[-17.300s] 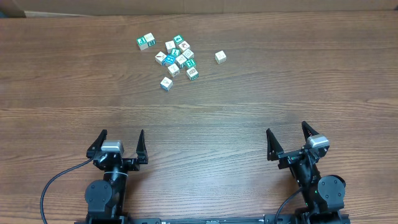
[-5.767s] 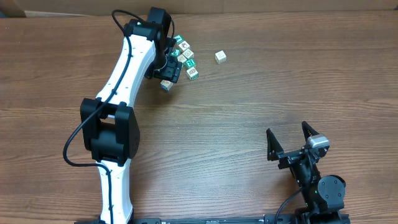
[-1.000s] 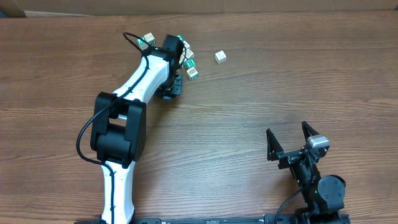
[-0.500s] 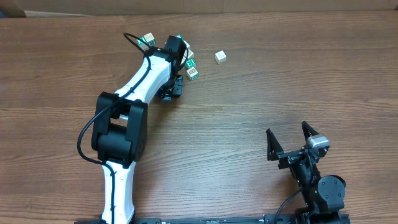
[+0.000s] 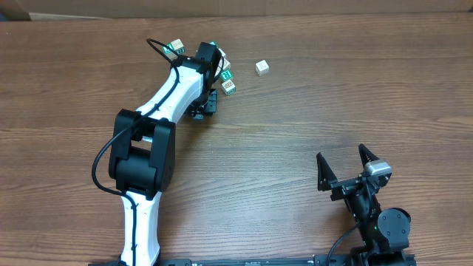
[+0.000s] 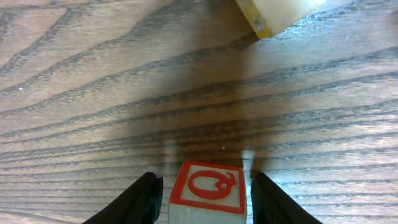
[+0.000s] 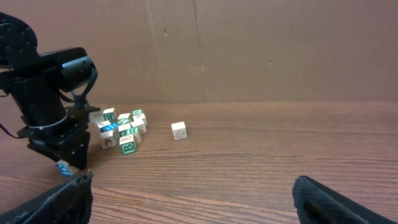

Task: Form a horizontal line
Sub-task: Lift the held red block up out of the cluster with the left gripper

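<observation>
Left gripper (image 6: 205, 179) straddles a red-marked cube (image 6: 207, 188) on the counter (image 6: 93, 93) near the bunch (image 7: 124, 132), fingers (image 6: 146, 196) slightly apart, likely seeding the horizontal line; right gripper (image 5: 341, 154) gapes idle.

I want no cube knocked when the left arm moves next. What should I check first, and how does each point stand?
1. Left gripper free of the red-picture cube: ok, narrow gap on each side.
2. That cube flat on the table: ok.
3. Cube side to side with a neighbour: not ok, the cream cube lies apart.
4. Path past the cube bunch: cannot tell, the left arm covers part of it overhead.
5. Right gripper out of the way: ok, open, far from the cubes.
</observation>
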You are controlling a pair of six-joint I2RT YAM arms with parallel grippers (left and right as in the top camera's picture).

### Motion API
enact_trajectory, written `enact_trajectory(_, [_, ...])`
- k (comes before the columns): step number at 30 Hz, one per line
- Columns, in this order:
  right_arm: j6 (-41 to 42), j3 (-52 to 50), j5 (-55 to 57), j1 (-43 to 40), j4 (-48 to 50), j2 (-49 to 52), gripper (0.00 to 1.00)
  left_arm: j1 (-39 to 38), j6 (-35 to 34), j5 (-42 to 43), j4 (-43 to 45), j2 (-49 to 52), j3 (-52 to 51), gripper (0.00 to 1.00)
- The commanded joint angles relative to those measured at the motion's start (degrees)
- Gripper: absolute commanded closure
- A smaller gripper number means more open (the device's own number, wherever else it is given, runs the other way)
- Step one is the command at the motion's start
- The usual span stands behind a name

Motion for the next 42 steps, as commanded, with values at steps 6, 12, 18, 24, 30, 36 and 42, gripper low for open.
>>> enact_trajectory(6, [-0.22, -0.59, 0.35, -0.26, 0.13, -0.68, 0.0, 0.07, 0.92, 0.26, 0.2, 0.39, -0.26, 0.56])
enact_trajectory(12, [-0.22, -0.59, 0.35, -0.26, 0.11, -0.68, 0.0, 0.07, 0.96, 0.31, 0.07, 0.39, -0.15, 0.56])
enact_trajectory(18, [-0.22, -0.59, 0.35, -0.26, 0.13, -0.68, 0.0, 0.07, 1.97, 0.35, -0.17, 0.2, -0.15, 0.56])
enact_trajectory(24, [-0.22, -0.59, 0.35, -0.26, 0.11, -0.68, 0.0, 0.55, 1.99, 2.8, -0.17, -0.2, 0.2, 0.56])
enact_trajectory(30, [-0.22, -0.59, 0.35, -0.26, 0.13, -0.68, 0.0, 2.03, 1.97, 6.64, -0.2, -0.2, 0.37, 0.57])
enact_trajectory(36, [-0.22, -0.59, 0.35, -0.26, 0.13, -0.68, 0.0, 3.26, 1.99, 7.28, -0.37, -0.2, 0.37, 0.58])
enact_trajectory(42, [-0.22, -0.59, 0.35, -0.26, 0.13, -0.68, 0.0, 3.32, 2.01, 7.3, -0.52, -0.2, 0.44, 0.59])
